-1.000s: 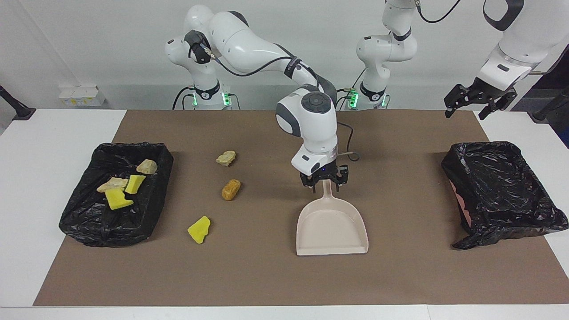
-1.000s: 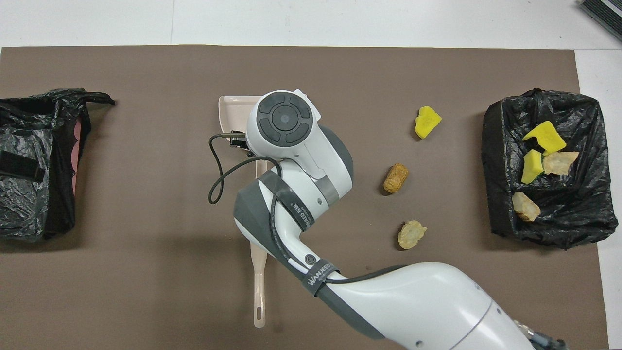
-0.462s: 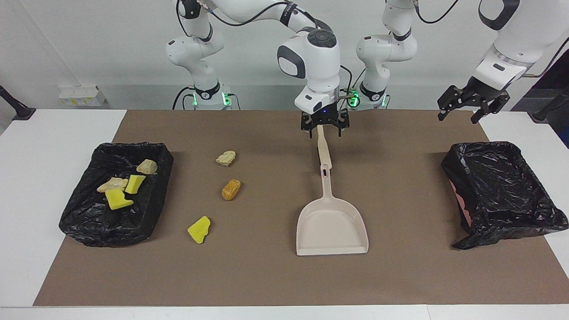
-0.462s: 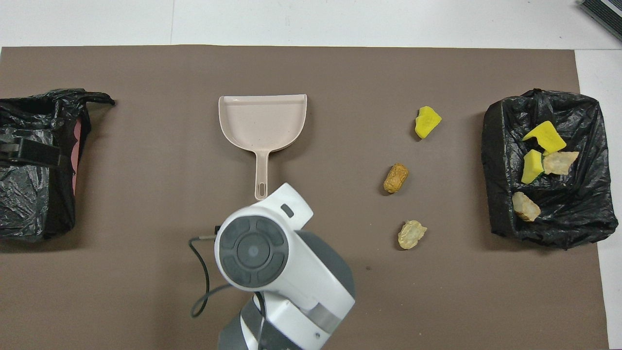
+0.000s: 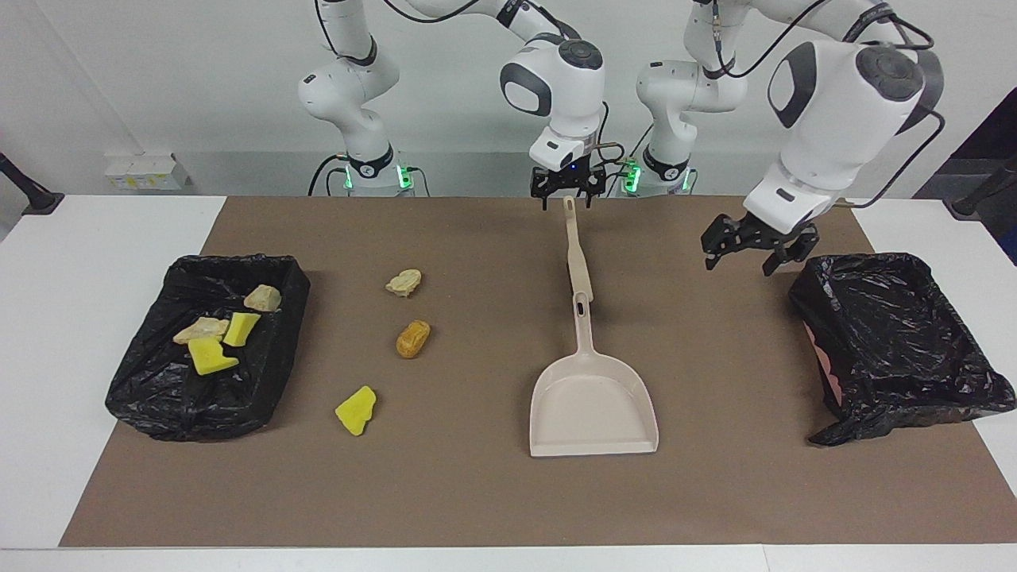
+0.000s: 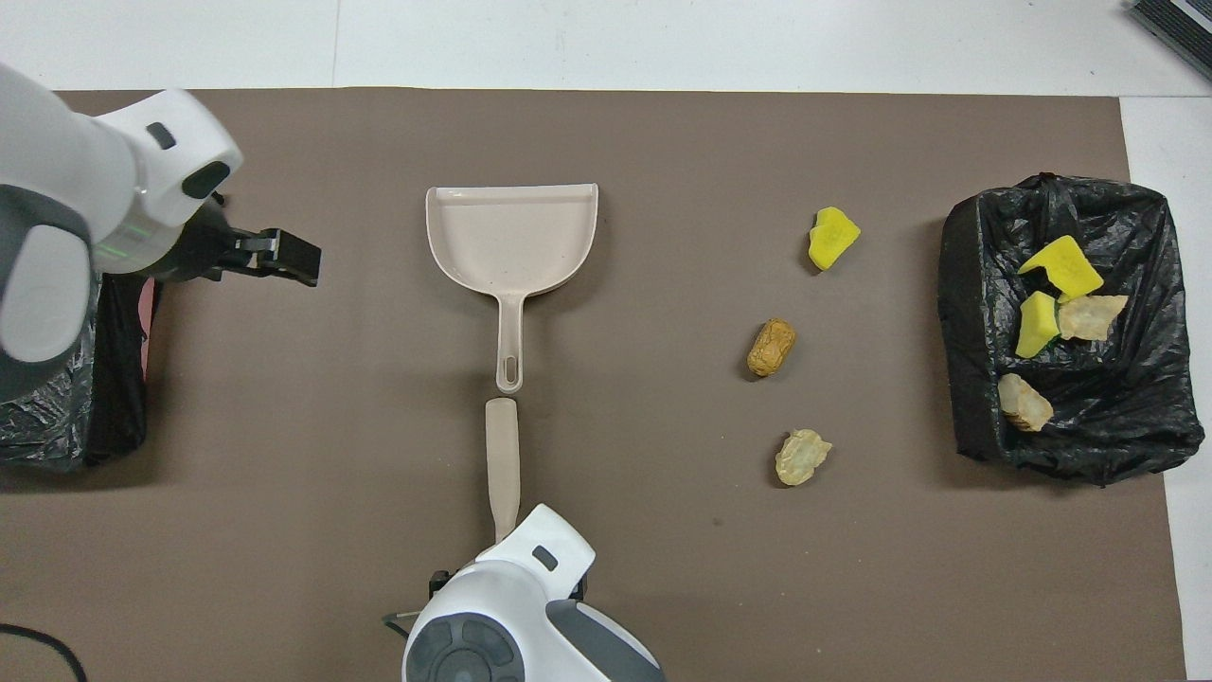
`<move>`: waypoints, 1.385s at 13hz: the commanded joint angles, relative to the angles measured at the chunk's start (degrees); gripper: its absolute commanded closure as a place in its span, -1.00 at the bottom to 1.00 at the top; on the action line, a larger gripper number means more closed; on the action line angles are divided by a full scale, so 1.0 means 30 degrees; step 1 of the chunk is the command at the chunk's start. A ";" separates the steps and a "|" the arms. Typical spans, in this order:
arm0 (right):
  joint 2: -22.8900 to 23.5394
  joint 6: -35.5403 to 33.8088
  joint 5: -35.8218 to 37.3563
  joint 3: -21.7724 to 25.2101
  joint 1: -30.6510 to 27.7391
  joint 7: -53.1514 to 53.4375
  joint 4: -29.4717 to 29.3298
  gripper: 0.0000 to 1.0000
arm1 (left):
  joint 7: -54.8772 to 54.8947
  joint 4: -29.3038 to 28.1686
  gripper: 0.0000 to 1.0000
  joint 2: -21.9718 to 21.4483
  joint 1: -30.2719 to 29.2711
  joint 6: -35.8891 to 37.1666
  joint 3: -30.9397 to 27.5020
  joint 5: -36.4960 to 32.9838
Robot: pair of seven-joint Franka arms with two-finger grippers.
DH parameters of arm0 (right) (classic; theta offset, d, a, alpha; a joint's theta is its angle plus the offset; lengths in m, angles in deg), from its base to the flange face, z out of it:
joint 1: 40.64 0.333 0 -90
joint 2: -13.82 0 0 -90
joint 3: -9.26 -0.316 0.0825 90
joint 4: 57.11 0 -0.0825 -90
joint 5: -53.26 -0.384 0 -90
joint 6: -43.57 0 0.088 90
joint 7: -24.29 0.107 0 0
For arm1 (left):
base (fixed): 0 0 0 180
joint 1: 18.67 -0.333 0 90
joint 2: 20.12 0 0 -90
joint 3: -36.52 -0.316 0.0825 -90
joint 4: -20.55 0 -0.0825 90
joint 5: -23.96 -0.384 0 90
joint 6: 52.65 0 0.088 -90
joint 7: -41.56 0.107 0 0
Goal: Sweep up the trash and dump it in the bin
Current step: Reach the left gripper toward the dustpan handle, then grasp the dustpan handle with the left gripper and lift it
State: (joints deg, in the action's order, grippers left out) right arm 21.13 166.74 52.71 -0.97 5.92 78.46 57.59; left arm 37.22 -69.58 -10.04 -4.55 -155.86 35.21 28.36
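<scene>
Trash (image 5: 210, 355) split: 4 pcs in bin (image 5: 143, 389) at right arm's end of counter, 3 loose on mat between that bin and dustpan (image 5: 592, 401): tan lump (image 5: 404, 282), orange-brown lump (image 5: 413, 338), yellow sponge chunk (image 5: 356, 410). Right gripper (image 5: 566, 189) spread wide, empty, hovering just over brush (image 5: 578, 258) end nearest robots. Brush flat on mat, in line w/ dustpan handle, tips touching or nearly, can't tell. Left gripper (image 5: 751, 248) also wide, empty, over mat just beside 2nd bin (image 5: 898, 342) at left arm's end.

Risks, as judged:
- Off-centre grab on brush → swing into pan handle, pan knocked askew.
- Loose pcs well apart from pan, so long sweep. Rounded brown lump likely to roll off line, light sponge likely to hop pan lip.
- Left gripper near loose liner → snag poss.
- Both arms needed mid-counter → clash if not staggered.
</scene>
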 commanded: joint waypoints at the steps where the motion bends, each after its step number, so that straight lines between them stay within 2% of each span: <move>1: -0.0358 0.1889 -0.0375 0.0070 0.0647 0.0282 0.1840 -0.94 | -0.1243 -0.0130 -1.00 0.1729 0.1845 -0.2152 -0.0296 0.0173; 3: -0.0357 0.2538 -0.0375 0.0070 0.0825 0.0165 0.2486 -0.93 | -0.2849 -0.0537 -1.00 0.2964 0.3137 -0.3994 -0.0296 0.0172; 5: -0.0153 0.2860 -0.0375 0.0070 0.0972 0.0076 0.2517 -0.91 | -0.3179 -0.2608 -1.00 0.3057 0.4310 -0.5750 -0.0325 0.0114; 7: -0.0094 0.3008 -0.0375 0.0070 0.0972 -0.0303 0.2517 -0.90 | -0.3383 -0.3962 -1.00 0.2969 0.5101 -0.6314 -0.0325 0.0143; 9: 0.0170 0.3533 -0.0375 0.0070 0.1002 -0.0480 0.2459 -0.87 | -0.4667 -0.4200 -1.00 0.2823 0.5280 -0.6405 -0.0296 0.0114; 12: 0.0521 0.4381 -0.0375 0.0099 0.0740 -0.0656 0.2371 -0.69 | -0.4908 -0.4725 -1.00 0.2676 0.5779 -0.6638 -0.0296 0.0172; 13: 0.0551 0.4473 -0.0375 0.0099 0.0680 -0.1004 0.2371 -0.66 | -0.4879 -0.5252 -0.81 0.2472 0.5809 -0.7133 -0.0296 0.0172; 14: 0.0667 0.4473 -0.0375 0.0099 0.0534 -0.1501 0.2371 -0.60 | -0.4821 -0.5518 -0.33 0.2383 0.5867 -0.7254 -0.0296 0.0172; 15: 0.0669 0.4502 -0.0375 0.0099 0.0417 -0.1622 0.2342 -0.55 | -0.4820 -0.5608 0.03 0.2266 0.5955 -0.7342 -0.0267 0.0172; 18: 0.0901 0.4561 -0.0346 0.0099 0.0387 -0.1769 0.2312 -0.51 | -0.4967 -0.5870 0.05 0.2149 0.6043 -0.7576 -0.0267 0.0172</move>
State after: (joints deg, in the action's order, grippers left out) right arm 23.09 178.70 52.67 -0.39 7.67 75.29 64.30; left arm 23.03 -83.70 -1.02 12.34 -176.57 35.38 28.48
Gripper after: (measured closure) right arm 0.242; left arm 0.458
